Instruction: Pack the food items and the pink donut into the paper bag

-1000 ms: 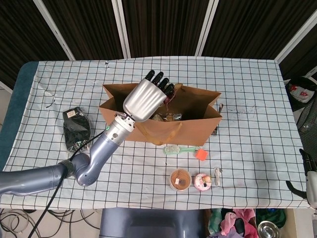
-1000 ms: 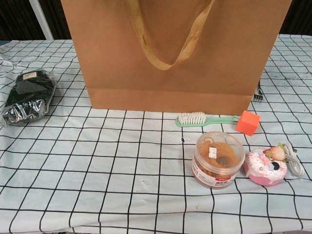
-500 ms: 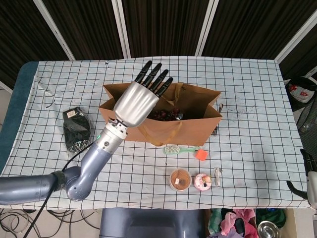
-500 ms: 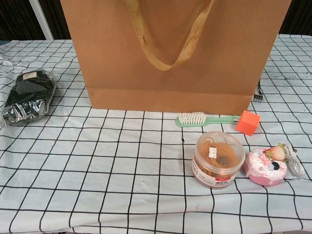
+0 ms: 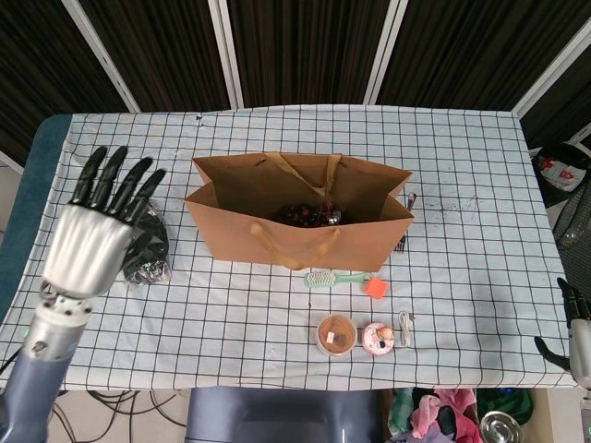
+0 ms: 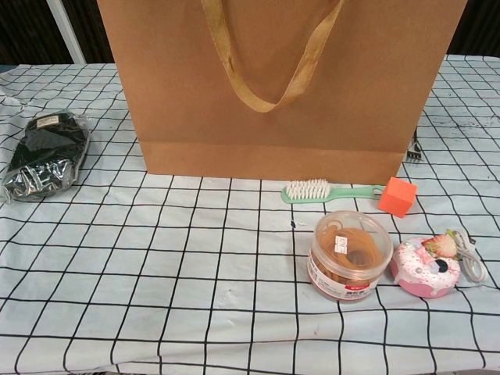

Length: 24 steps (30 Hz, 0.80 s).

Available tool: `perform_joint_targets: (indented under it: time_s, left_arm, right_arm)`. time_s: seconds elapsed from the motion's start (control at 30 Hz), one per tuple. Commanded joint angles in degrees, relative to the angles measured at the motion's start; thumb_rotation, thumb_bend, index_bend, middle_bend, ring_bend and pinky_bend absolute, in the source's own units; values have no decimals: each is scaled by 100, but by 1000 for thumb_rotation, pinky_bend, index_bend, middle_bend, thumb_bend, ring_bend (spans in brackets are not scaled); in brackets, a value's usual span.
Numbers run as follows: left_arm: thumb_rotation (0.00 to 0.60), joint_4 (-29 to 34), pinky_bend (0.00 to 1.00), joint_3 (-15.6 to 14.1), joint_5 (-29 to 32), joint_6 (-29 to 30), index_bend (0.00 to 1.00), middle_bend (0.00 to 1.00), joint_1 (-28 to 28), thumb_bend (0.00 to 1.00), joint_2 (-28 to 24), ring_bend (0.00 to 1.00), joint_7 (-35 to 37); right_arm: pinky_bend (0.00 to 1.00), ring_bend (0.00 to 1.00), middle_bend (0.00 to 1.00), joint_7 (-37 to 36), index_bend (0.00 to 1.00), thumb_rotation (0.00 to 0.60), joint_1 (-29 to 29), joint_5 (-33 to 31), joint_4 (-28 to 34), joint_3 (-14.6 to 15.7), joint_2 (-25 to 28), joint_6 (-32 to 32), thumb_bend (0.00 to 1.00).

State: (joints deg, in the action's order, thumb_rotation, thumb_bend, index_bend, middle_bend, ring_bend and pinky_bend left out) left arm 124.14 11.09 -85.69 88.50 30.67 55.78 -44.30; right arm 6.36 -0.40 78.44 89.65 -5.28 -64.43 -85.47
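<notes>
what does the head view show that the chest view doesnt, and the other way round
Only the head view shows the left robot hand, fingers spread and holding nothing, over the table's left side, part of the right robot hand at the right edge, and the dark contents inside the open paper bag.

Only the chest view shows the strawberry on the pink donut and the label on the jar's side.

Both show the bag, black packet, green brush, orange cube, clear jar, donut and white cable.
</notes>
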Motion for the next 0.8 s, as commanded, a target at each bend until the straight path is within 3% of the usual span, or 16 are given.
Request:
perform_joint_targets:
  time_s: [0.03,0.1,0.17,0.47,0.57,0.8]
  left_arm:
    - [600,-526,79,-1050,-824,693,140,145,-1115,71,-693,0,1484]
    - [600,-1141,76,-1342,-629,735,136,138,-1492,70,-630,0,2034]
    - [600,-1669,69,-1425,-366,667,132,129,-1687,71,-463,0,2497]
    - [600,-2994,18,-1335,258,11,119,91,-1851,90,60,0,4180]
    - [600,-3387,17,-1277,201,-110,118,86,-1820,93,230,0,4375]
    - [600,-3462,2,-1289,96,-370,105,67,-1817,90,211,0,4610]
  right_arm:
    - [234,222,117,-110,49,600,27,116,55,34,43,20,164]
    - [233,219,117,-346,49,600,62,290,129,51,152,21,164]
    - [232,217,117,-447,49,600,133,454,232,76,308,84,165]
    - [227,205,112,-767,49,600,759,1644,1215,468,965,875,174]
    - [227,199,111,-426,49,600,1035,1744,1608,460,964,1259,173]
    - [218,176,105,633,49,600,1600,1402,2303,334,656,2188,173]
